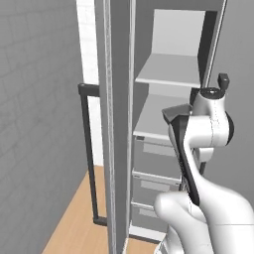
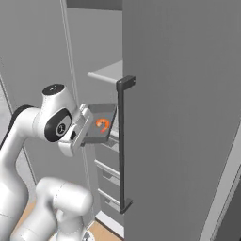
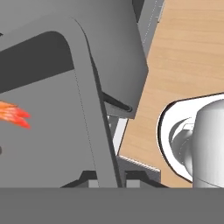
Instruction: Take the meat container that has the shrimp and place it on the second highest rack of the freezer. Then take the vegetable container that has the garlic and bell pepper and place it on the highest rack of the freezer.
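We take the freezer (image 2: 179,117) as our landmark: its door stands open, with the long black bar handle (image 2: 122,146) on the door edge facing us in the right base view. The end effector (image 2: 84,123) sits just in front of the freezer opening, pressed together on the near rim of the meat container (image 2: 104,132), a dark grey tray held about level at the height of the lower shelf. The shrimp (image 2: 102,124) lies inside the tray, small, orange and curled, toward the side nearer the handle. In the hand view we see the tray's raised rim (image 3: 89,113) running close past the camera and the shrimp's orange tail at the left edge. Inside the freezer, the highest rack (image 1: 171,72) is a flat light grey shelf, and the second rack (image 1: 154,119) sits right below it, above the drawers (image 1: 156,171). The tray's corner (image 1: 174,113) pokes out beside the wrist, at the front edge of the second rack; whether it touches that shelf we cannot tell. Wood floor (image 1: 79,223) runs below the door.
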Tool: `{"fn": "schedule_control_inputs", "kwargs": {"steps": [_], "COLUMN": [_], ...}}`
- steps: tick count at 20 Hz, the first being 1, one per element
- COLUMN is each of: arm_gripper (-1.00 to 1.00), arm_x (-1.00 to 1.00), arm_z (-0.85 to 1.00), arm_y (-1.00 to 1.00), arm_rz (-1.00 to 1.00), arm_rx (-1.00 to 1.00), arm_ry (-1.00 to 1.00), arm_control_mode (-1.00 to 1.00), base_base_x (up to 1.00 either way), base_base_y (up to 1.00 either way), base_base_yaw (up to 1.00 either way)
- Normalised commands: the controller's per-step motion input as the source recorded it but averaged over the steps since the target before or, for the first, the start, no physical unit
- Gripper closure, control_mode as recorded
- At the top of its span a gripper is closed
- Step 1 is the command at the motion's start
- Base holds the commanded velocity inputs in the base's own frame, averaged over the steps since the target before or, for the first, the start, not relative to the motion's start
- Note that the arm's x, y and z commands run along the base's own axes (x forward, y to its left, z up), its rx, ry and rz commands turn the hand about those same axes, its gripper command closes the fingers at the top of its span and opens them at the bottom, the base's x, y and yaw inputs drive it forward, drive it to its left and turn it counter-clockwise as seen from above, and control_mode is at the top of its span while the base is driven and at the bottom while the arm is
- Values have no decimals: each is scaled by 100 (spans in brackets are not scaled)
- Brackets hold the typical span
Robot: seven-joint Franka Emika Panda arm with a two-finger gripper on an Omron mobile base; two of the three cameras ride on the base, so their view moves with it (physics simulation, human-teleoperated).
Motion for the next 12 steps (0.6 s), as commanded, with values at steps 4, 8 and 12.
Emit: {"fn": "schedule_control_inputs", "kwargs": {"steps": [4, 8, 12], "arm_gripper": [100, 100, 100], "arm_x": [0, 0, 0], "arm_z": [0, 0, 0], "arm_y": [0, 0, 0], "arm_rz": [0, 0, 0], "arm_rx": [0, 0, 0], "arm_ry": [0, 0, 0], "arm_control_mode": [100, 100, 100], "base_base_x": [36, 78, 52], "base_base_y": [13, 9, 32], "base_base_yaw": [5, 2, 0]}}
